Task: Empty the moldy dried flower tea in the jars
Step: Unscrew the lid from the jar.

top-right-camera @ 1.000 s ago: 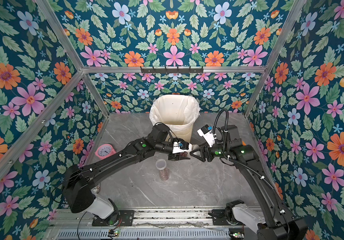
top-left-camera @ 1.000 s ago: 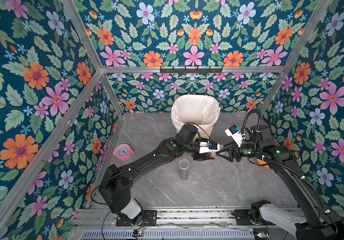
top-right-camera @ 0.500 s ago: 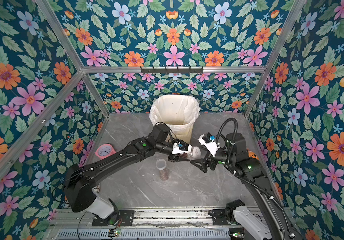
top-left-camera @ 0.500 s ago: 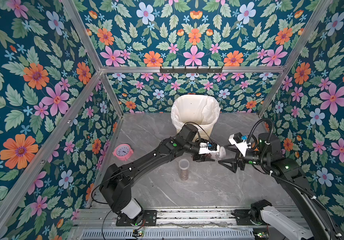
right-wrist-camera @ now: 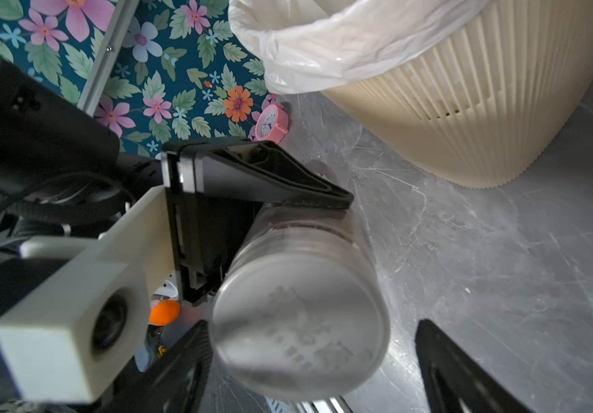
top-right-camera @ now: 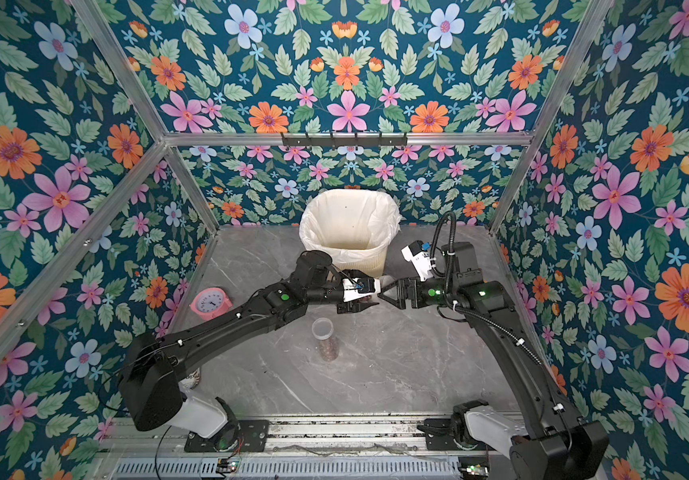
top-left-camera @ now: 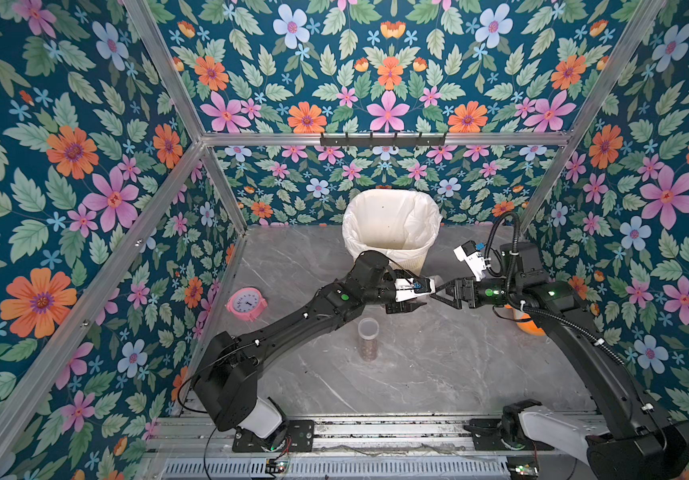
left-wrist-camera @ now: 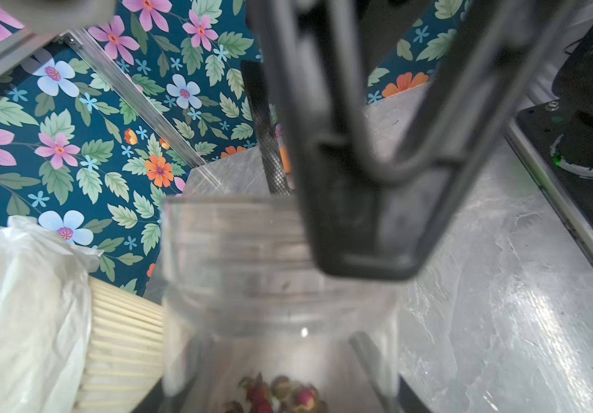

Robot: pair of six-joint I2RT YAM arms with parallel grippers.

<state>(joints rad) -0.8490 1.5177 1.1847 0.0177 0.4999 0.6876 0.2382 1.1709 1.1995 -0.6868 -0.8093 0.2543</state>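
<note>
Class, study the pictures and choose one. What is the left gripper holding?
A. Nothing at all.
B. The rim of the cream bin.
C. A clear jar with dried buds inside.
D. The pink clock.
C: the left wrist view shows the clear jar, with dried buds inside it, clamped in the left gripper.

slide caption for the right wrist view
A clear jar held sideways by the left end effector, its round end in the open jaws of the right end effector, ribbed bin beyond.
</note>
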